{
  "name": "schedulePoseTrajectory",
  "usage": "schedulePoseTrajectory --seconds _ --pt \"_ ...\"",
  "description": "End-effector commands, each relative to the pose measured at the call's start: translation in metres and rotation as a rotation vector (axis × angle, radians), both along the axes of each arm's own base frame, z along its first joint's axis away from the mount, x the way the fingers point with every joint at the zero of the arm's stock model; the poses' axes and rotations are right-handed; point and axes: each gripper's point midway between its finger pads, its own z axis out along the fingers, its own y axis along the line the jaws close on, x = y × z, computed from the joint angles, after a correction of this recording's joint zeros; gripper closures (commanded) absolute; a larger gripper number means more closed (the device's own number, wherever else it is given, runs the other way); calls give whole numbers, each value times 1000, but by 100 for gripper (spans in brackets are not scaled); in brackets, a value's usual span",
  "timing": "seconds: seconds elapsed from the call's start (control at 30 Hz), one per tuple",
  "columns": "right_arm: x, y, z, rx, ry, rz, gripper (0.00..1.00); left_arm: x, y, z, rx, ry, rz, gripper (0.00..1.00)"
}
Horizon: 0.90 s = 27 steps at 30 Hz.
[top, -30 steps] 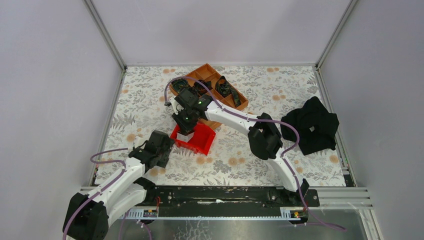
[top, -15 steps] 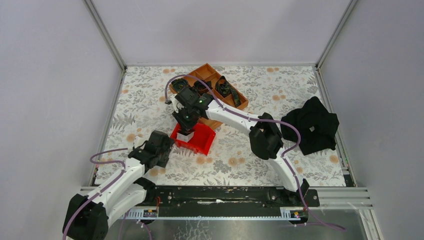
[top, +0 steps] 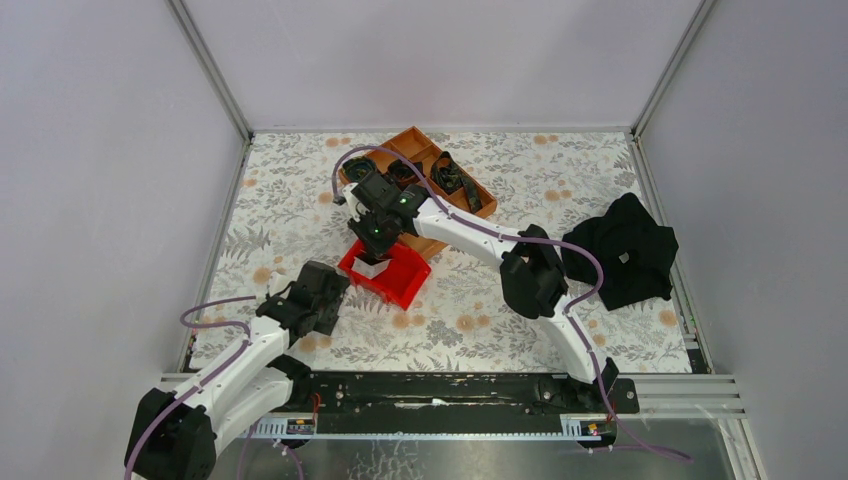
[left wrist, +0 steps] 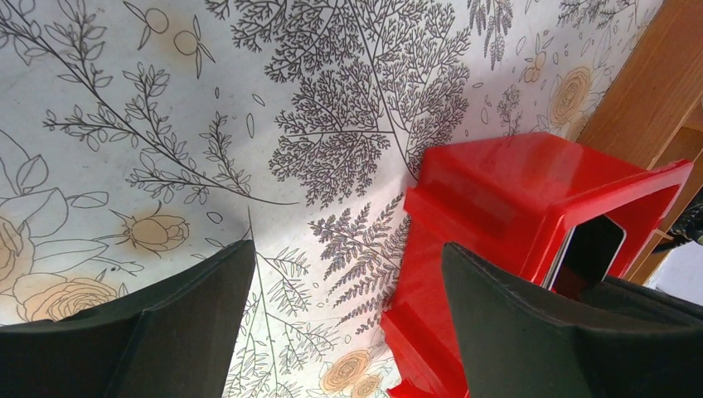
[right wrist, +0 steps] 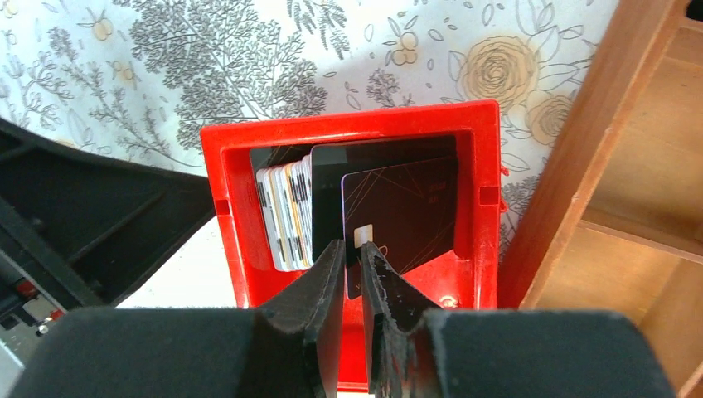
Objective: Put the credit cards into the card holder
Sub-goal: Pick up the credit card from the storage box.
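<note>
The credit cards stand in a red bin (top: pixel 403 287). In the right wrist view a fanned pale stack (right wrist: pixel 284 211) leans at the left and a dark card with a chip (right wrist: pixel 406 211) faces up in front of a black one. My right gripper (right wrist: pixel 352 246) hangs over the bin (right wrist: pixel 348 116), its jaws a narrow slit apart, with the dark card's near corner showing through the slit. In the top view it (top: pixel 371 244) sits above the bin's far end. My left gripper (left wrist: pixel 346 249) is wide open and empty beside the bin (left wrist: pixel 497 191), where one dark card (left wrist: pixel 587 253) shows. The card holder is in view.
An orange-brown compartment tray (top: pixel 415 135) holding dark items lies just behind the bin, and its wooden wall (right wrist: pixel 580 157) runs close on the right. A black cloth (top: pixel 625 250) lies at the right. Grey walls and metal rails bound the floral table.
My right gripper has shifted slightly toward the far side above the bin, and the bin's left corner has moved a little with it. The left arm has not moved.
</note>
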Motion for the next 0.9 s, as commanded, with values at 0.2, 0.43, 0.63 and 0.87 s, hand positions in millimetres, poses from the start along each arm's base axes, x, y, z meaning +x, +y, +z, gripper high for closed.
schedulePoseTrajectory --seconds 0.2,0.43,0.63,0.87 --pt "35 -15 43 -15 -198 -68 80 6 -1 3 -21 -29 16 10" --pt "45 -23 41 -56 -244 -97 80 7 -2 3 -18 -26 14 10" --pt "44 -22 30 -68 -231 -90 81 8 -2 2 -17 -23 13 10" --pt "41 -20 13 -76 -202 -80 86 7 -1 2 -12 -28 13 10"
